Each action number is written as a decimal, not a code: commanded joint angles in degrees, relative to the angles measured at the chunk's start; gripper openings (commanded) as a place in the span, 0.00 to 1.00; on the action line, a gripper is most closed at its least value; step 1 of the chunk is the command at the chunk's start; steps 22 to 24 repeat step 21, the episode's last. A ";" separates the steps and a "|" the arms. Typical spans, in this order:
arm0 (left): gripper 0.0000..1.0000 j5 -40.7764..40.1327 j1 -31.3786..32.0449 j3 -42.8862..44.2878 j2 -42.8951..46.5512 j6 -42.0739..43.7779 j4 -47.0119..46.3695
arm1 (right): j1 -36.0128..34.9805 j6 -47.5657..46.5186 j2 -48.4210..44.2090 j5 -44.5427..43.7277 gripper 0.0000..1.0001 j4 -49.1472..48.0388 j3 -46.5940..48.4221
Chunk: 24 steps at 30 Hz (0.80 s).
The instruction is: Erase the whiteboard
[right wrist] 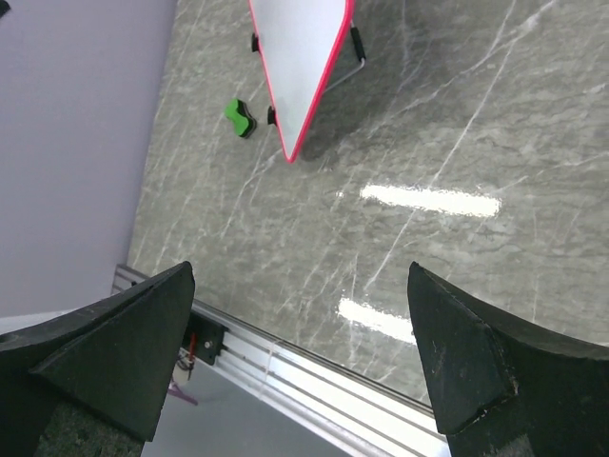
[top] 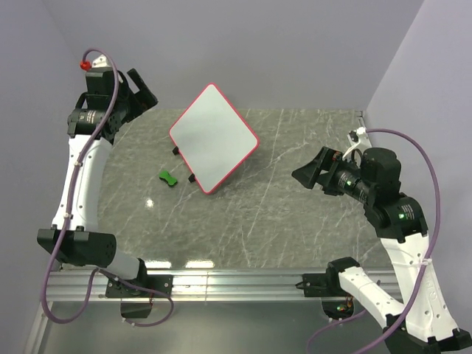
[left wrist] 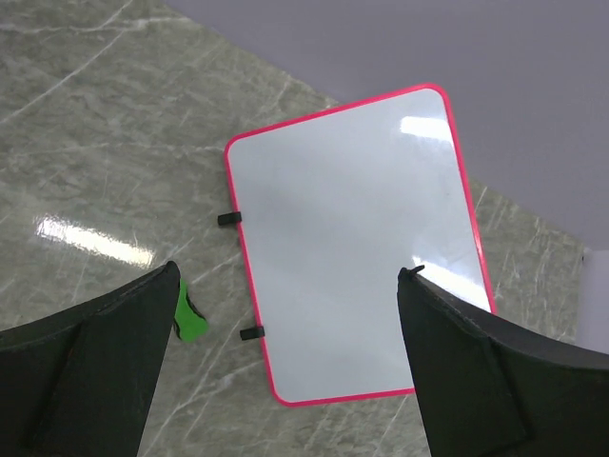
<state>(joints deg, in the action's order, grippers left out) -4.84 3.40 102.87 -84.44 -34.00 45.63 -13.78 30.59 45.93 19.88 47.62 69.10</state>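
**Whiteboard (top: 214,136) stands tilted on the grey marble table (top: 295,221), left of centre toward the far wall; both grippers are open and clear of it.**

Left gripper (left wrist: 290,276): fingers spread wide, empty, raised at the far left with the board in its view. Right gripper (right wrist: 300,271): fingers spread wide, empty, well apart from the board on the right. The board face is uniform white inside a red-pink rim. A small green block (top: 168,178) lies just beside its near-left edge, not touching.

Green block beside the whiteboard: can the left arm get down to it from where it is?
Probably yes. The green block lies on the table, apart from the whiteboard, with nothing over it. The left gripper hangs above with fingers open, and the right arm is far off to the side.
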 commanded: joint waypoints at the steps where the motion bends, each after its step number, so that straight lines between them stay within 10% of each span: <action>1: 0.99 -0.96 0.82 4.96 -0.98 1.39 2.80 | -1.16 -2.11 -0.23 -2.83 1.00 1.78 3.23; 24: 1.00 -0.69 3.10 2.78 -2.04 5.87 -2.82 | -1.51 -2.90 -0.76 -5.46 1.00 1.60 3.58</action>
